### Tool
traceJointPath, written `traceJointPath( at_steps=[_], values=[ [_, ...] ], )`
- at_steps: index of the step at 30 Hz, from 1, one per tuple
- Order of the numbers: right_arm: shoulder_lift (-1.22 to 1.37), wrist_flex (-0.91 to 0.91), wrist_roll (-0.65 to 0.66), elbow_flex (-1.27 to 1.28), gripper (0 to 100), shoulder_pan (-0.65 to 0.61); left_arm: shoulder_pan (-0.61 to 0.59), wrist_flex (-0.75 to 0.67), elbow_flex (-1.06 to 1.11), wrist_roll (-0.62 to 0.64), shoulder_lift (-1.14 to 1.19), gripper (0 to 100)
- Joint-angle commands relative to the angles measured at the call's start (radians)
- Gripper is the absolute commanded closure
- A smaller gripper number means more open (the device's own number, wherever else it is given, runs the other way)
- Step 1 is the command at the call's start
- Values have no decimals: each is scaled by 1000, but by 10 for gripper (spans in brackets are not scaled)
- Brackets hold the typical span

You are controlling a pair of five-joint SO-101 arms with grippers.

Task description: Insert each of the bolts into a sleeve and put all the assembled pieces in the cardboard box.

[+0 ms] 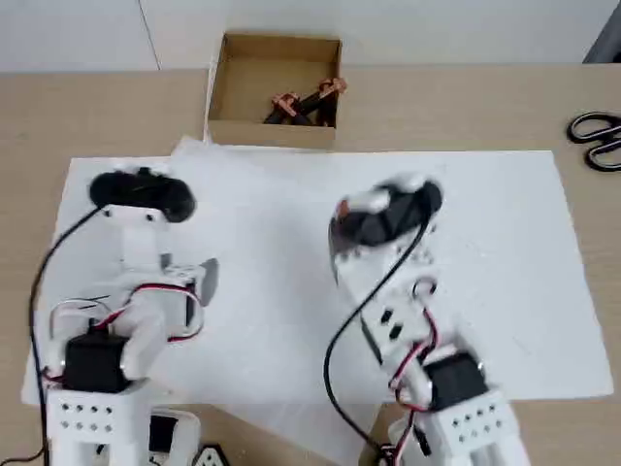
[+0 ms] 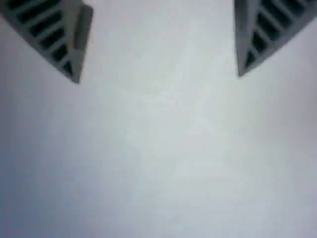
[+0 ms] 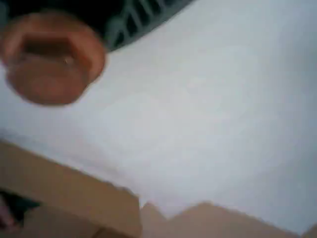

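The cardboard box (image 1: 233,92) stands at the table's far edge and holds several black sleeves with orange bolts (image 1: 306,105) in them. My right gripper (image 1: 340,225) hangs over the white paper a little short of the box and is shut on an orange bolt. The bolt's hexagonal head (image 3: 49,59) shows close up in the right wrist view, with a dark finger (image 3: 133,20) behind it and the box wall (image 3: 74,198) beyond. My left gripper (image 2: 158,74) is open low over bare paper with nothing between its fingers. The left arm (image 1: 144,194) sits folded at the left.
A large white paper sheet (image 1: 505,291) covers the middle of the wooden table (image 1: 78,107). Scissors (image 1: 597,141) lie at the far right edge, off the paper. Cables run along both arms near their bases.
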Motion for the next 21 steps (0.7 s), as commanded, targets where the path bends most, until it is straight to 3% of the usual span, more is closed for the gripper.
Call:
traceJointPath(
  at_steps=[1, 10, 21],
  values=[
    [289, -79, 12, -302, 995, 47, -57, 5, -68, -17, -9, 804],
    [969, -473, 12, -729, 995, 96, -147, 28, -79, -17, -9, 804],
    [1606, -743, 12, -1237, 995, 96, -152, 57, -76, -18, -9, 804]
  ],
)
